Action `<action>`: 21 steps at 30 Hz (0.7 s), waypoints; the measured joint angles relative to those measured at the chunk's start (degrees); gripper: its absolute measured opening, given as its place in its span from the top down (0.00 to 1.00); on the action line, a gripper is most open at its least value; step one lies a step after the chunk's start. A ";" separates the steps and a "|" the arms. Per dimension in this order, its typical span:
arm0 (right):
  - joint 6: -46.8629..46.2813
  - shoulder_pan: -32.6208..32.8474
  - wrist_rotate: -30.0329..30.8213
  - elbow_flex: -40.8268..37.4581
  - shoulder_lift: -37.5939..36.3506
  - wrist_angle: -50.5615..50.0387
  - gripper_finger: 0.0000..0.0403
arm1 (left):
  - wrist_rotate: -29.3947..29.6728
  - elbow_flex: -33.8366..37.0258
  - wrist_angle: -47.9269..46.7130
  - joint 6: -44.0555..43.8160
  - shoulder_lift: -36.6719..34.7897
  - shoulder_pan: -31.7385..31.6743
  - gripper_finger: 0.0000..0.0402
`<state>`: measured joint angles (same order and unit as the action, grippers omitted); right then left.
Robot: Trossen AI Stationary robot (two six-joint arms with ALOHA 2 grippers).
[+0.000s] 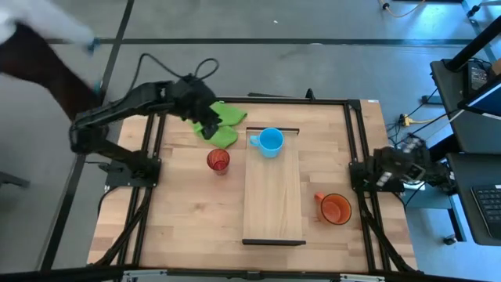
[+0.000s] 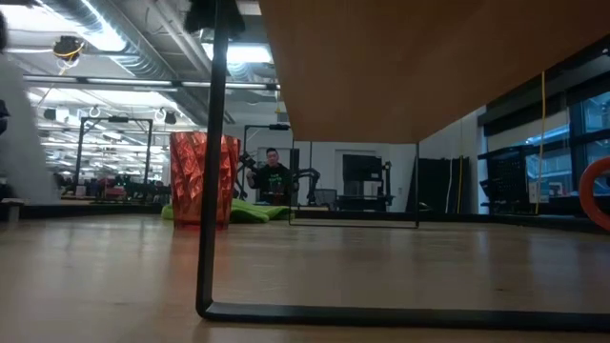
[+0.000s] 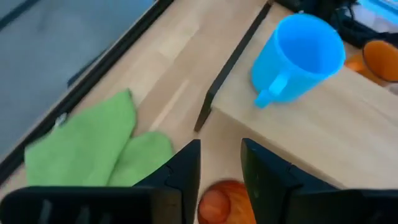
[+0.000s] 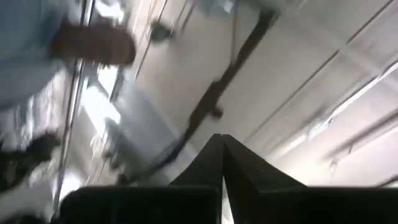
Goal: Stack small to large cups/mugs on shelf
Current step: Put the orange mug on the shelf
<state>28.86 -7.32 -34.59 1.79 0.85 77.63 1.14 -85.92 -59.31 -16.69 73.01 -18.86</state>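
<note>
The light-blue mug (image 1: 270,141) (image 3: 298,56) stands upright on the far end of the pale shelf (image 1: 274,196) (image 3: 317,130), its handle toward the table's left. The ribbed red cup (image 1: 218,160) (image 2: 203,176) (image 3: 217,202) stands on the table left of the shelf. On the table right of the shelf sits the orange mug (image 1: 335,208) (image 3: 380,59). My left gripper (image 1: 210,125) (image 3: 221,165) hovers open above the green cloth, up and to the far side of the red cup. My right gripper (image 4: 222,149) is shut and moving at the table's right edge (image 1: 391,168), pointing up.
A green cloth (image 1: 223,125) (image 3: 93,149) lies at the far edge, left of the shelf. The shelf stands on dark end bars (image 2: 214,143). A black frame rims the table (image 1: 356,133). A person's pale sleeve (image 1: 47,27) shows beyond the far left corner.
</note>
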 joint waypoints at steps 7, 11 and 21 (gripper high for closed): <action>-33.29 0.17 5.39 5.58 0.06 -6.30 0.97 | 4.74 5.27 1.66 -5.07 -6.13 2.45 0.73; -43.06 0.04 35.39 16.64 11.79 -40.92 0.97 | 5.72 5.41 1.70 -5.26 -6.74 2.26 0.73; -42.88 -2.44 49.71 76.48 45.86 -119.95 0.97 | 6.45 5.46 1.21 -3.27 -6.84 3.36 0.73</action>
<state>-14.02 -9.77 15.12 78.28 46.71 -42.32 7.60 -80.47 -58.10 -19.96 66.17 -15.50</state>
